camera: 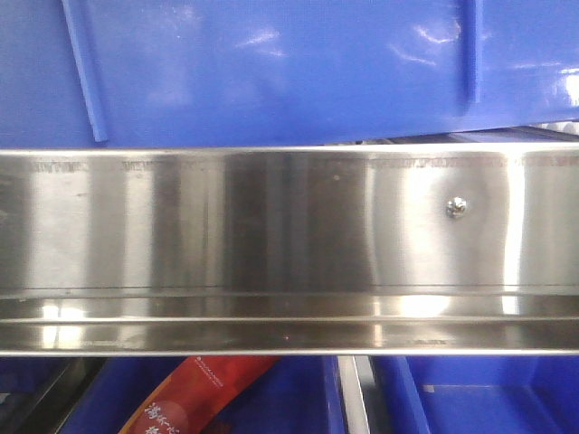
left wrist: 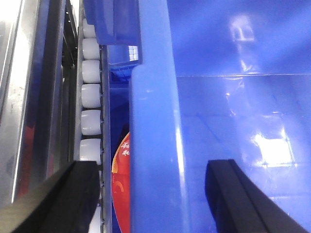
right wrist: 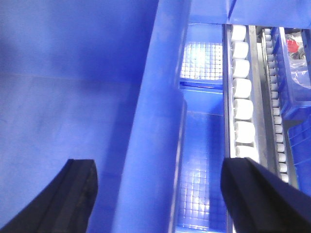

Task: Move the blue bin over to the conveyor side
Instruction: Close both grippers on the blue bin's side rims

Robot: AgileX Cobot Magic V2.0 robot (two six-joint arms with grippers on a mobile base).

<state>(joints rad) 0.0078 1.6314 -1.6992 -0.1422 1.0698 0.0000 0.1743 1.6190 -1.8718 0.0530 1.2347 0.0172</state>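
The blue bin fills the top of the front view, its glossy wall crossed by thin raised ribs. In the left wrist view its thick rim runs straight up the frame, and my left gripper is open astride it, one finger outside and one over the bin's inside. My right gripper is open too and straddles the opposite rim, with the bin's inside to its left. Neither gripper's fingers touch the rim. The conveyor is partly in view.
A shiny steel rail with a screw crosses below the bin. Rows of white rollers run just outside each rim. Lower down sit smaller blue bins, one holding a red packet.
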